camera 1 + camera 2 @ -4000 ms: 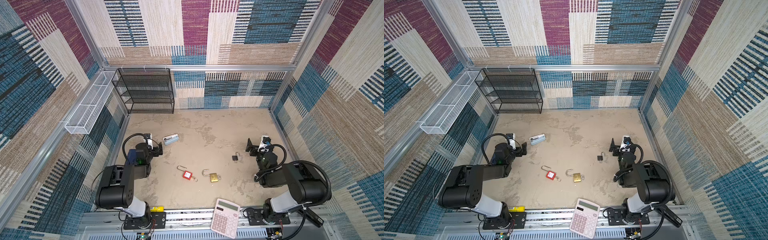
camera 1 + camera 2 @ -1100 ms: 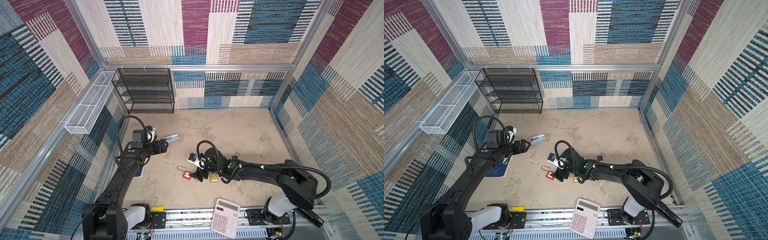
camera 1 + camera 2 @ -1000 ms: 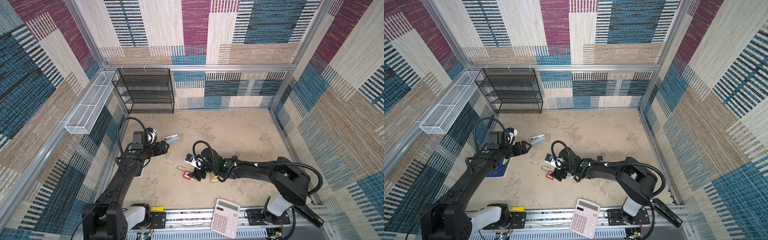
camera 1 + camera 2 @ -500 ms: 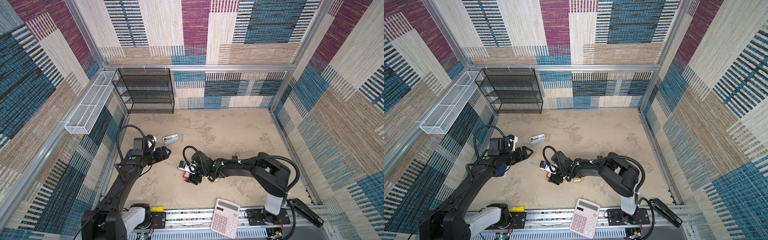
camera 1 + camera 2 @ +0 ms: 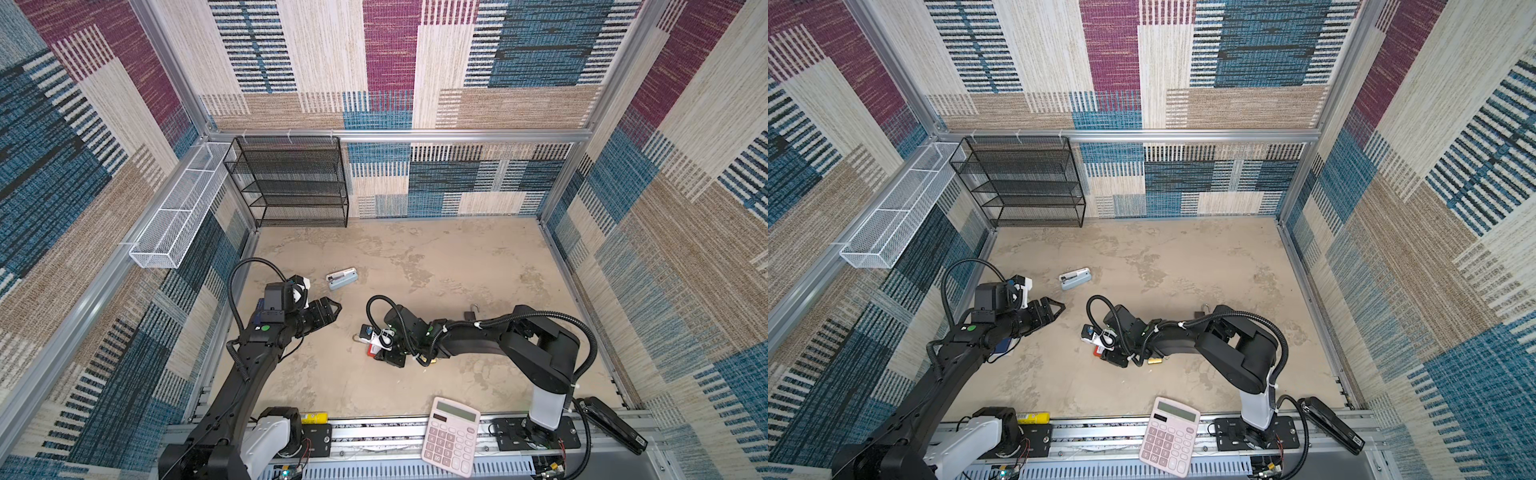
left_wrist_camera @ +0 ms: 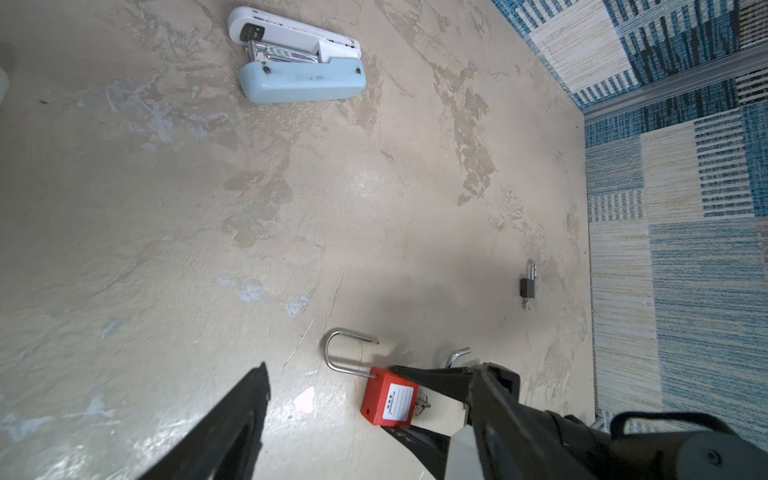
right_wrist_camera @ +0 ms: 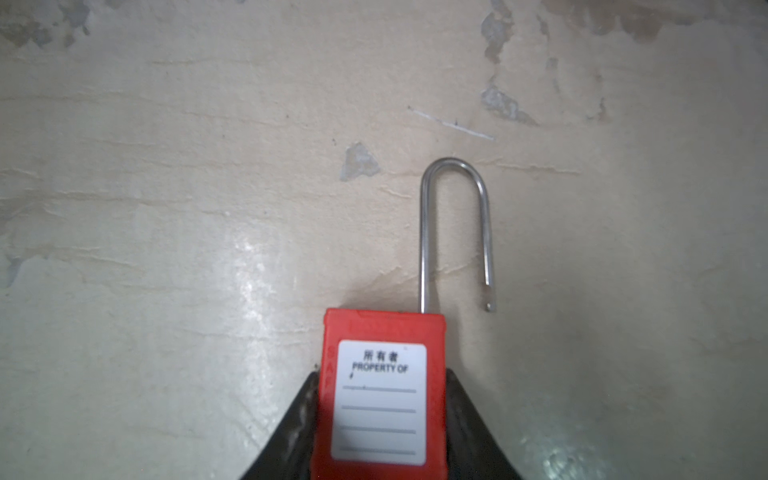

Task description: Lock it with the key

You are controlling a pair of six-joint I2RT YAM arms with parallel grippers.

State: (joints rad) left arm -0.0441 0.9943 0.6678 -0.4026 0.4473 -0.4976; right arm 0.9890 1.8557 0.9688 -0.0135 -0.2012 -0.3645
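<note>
Squeeze the red padlock squarely by its flat sides so it cannot twist, leaving the open shackle ahead of the tips free; right pincer set narrow, clamped on that body, which lies on the tabletop between its jaws; left pincer spread wide, empty, well apart.

**Locks half lost under the right arm**

In both top views the right tool and its wrist camera cover most of the red padlock. Just beside that padlock, a brass padlock shows only as a sliver under the arm. Well apart from it, a small dark padlock is too small to read. The right wrist view cuts off the red padlock's lower end. In the left wrist view its key is half hidden.
</note>
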